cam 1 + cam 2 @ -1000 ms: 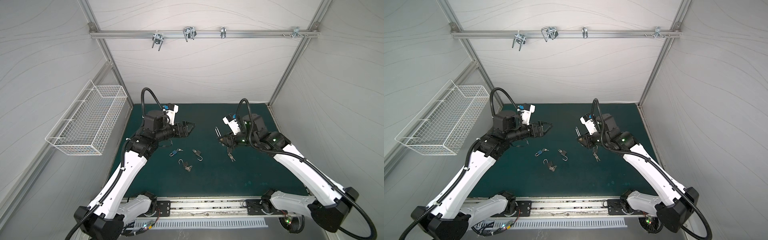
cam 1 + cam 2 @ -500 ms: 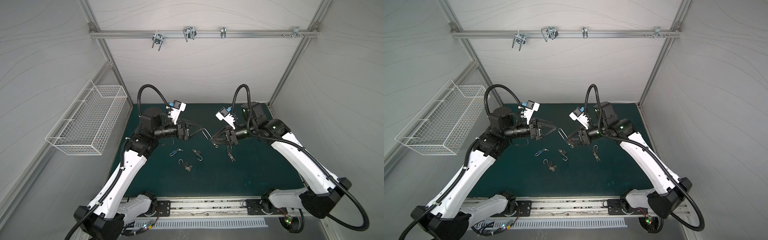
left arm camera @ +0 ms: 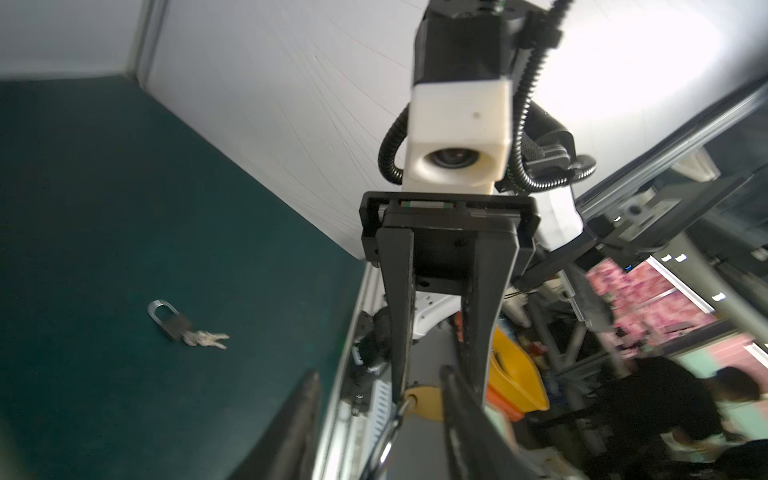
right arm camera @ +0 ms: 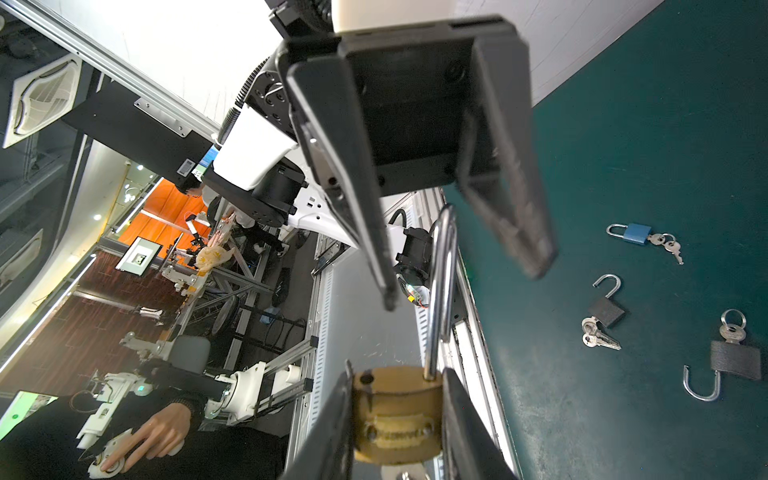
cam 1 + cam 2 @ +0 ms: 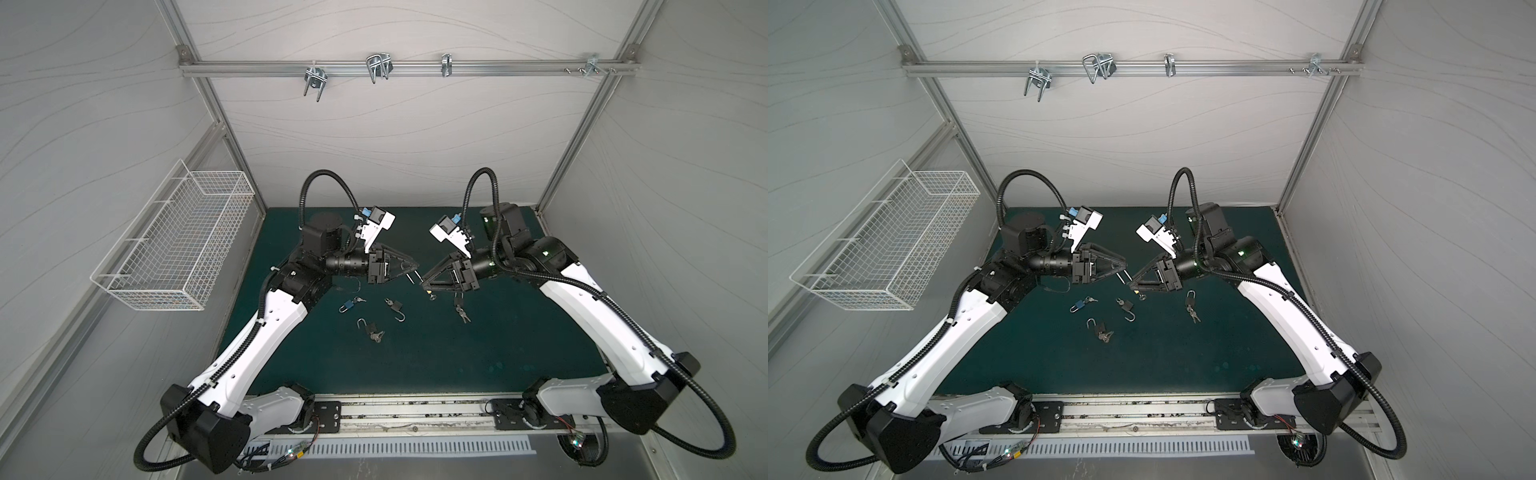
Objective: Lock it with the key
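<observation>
Jaws face off above green mat (image 5: pixel 415 357) between white walls (image 5: pixel 395 137).

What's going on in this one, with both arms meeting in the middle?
The right claw holds a brass padlock by its body, up off the green mat. Its shackle is open, with one leg out of its hole. The left claw has its fingers on either side of that shackle; whether it has gripped it cannot be told. The lock is not yet shut. A blue padlock and an open black padlock lie on the mat with their keys.
</observation>
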Controlling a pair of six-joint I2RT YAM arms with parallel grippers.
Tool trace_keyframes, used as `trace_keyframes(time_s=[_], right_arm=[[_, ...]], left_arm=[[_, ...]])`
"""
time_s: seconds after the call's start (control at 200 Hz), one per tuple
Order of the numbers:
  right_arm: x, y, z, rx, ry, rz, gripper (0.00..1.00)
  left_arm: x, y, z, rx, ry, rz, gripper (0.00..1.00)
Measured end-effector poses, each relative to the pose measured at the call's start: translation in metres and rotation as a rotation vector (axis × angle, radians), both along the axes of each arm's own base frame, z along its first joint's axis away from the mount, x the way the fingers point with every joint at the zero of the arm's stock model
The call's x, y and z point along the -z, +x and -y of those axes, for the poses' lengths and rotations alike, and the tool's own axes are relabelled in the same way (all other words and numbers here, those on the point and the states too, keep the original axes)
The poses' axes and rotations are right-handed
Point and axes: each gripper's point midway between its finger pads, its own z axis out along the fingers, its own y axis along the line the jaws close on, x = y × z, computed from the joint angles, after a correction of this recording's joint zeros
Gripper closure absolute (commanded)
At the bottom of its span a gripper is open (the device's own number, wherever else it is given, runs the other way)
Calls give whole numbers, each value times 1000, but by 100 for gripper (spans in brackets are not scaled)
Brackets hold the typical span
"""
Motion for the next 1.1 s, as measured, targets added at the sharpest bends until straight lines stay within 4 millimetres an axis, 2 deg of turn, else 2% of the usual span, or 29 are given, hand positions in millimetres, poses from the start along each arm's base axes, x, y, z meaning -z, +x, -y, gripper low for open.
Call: trace_keyframes(time_s=[0.195, 0.355, 0.405, 0.42, 0.425, 0.445, 0.455, 0.48, 0.53, 0.56, 0.65, 0.73, 0.9, 0.99, 1.1], right_arm=[[3, 4, 0, 22, -13, 13, 100], [3, 7, -1, 27, -11, 48, 99], [4, 9, -1, 32, -13, 55, 77], [4, 9, -1, 32, -13, 57, 65], [4, 9, -1, 33, -13, 57, 65], [3, 9, -1, 35, -10, 71, 53], [3, 9, -1, 38, -12, 78, 40], [2, 10, -2, 52, -9, 104, 22], [0, 12, -1, 79, -1, 152, 9], [-4, 13, 1, 102, 13, 196, 6], [-15, 12, 12, 190, 60, 322, 1], [-32, 13, 25, 290, 136, 440, 1], [-51, 25, 36, 458, 266, 547, 1], [-54, 34, 34, 496, 301, 564, 6], [-51, 43, 27, 501, 331, 585, 17]], left_arm=[[-3, -3, 1, 11, -5, -1, 100], [-4, -2, 1, 2, -6, -14, 100], [-4, -1, 1, 1, -6, -17, 100], [-4, -1, 1, 1, -6, -18, 100], [-4, -1, 1, 0, -6, -19, 100], [-4, 1, 1, -13, -6, -24, 100], [-5, 1, 1, -15, -7, -25, 100], [-6, 3, 1, -29, -10, -28, 100], [-9, 8, 0, -62, -15, -24, 100], [-11, 10, 0, -77, -22, -19, 100], [-21, 16, -3, -141, -47, -1, 100], [-32, 19, -8, -201, -76, 16, 100], [-63, 24, -20, -304, -178, 46, 100], [-73, 28, -24, -345, -233, 38, 100], [-77, 33, -28, -383, -283, 4, 100]])
